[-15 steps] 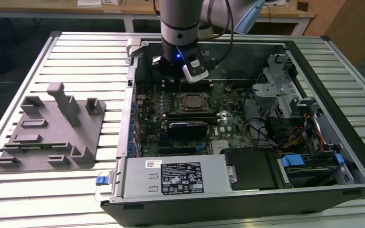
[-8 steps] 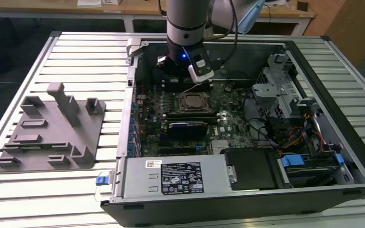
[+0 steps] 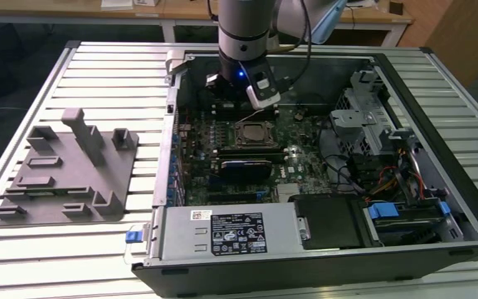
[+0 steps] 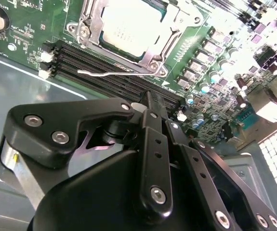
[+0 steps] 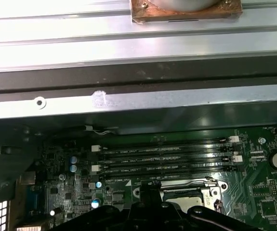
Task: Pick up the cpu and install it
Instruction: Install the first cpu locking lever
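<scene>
While your gripper [image 4: 150, 103] hangs over the motherboard [image 3: 248, 149] inside the open computer case [image 3: 438, 205], its fingers [image 4: 152, 144] are pressed together with nothing between them. You'll find the cpu [image 4: 131, 26] seated in its socket [image 3: 253, 132], ringed by the metal frame [image 4: 87, 19]. From the fingertips in the second wrist view, it sits at about 12 o'clock, beyond the memory slots [image 4: 109, 72].
</scene>
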Controlling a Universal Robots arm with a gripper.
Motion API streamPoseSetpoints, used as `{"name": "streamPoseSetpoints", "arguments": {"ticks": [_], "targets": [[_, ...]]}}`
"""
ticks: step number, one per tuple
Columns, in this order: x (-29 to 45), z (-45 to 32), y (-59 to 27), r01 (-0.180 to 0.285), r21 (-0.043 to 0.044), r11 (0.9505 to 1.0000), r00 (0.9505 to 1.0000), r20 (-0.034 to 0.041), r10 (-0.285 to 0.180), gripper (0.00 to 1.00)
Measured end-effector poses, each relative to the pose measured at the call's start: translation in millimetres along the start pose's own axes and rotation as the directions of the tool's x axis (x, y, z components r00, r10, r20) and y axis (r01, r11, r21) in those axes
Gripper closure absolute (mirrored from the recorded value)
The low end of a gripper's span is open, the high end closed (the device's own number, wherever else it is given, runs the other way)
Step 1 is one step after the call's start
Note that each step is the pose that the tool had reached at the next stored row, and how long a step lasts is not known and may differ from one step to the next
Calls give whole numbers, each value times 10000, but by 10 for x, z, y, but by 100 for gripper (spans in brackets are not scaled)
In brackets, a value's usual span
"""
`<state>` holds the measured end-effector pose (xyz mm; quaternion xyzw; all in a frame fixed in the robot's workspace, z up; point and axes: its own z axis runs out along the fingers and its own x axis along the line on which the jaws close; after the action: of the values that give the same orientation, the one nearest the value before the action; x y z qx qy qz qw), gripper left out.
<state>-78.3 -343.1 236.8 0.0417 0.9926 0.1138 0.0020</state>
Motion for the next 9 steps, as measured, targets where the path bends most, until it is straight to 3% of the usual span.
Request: {"name": "streamPoseSetpoints", "arguments": {"ticks": [9], "targets": [[-143,17,8,-52,83,10000,10000,22,52,89]]}}
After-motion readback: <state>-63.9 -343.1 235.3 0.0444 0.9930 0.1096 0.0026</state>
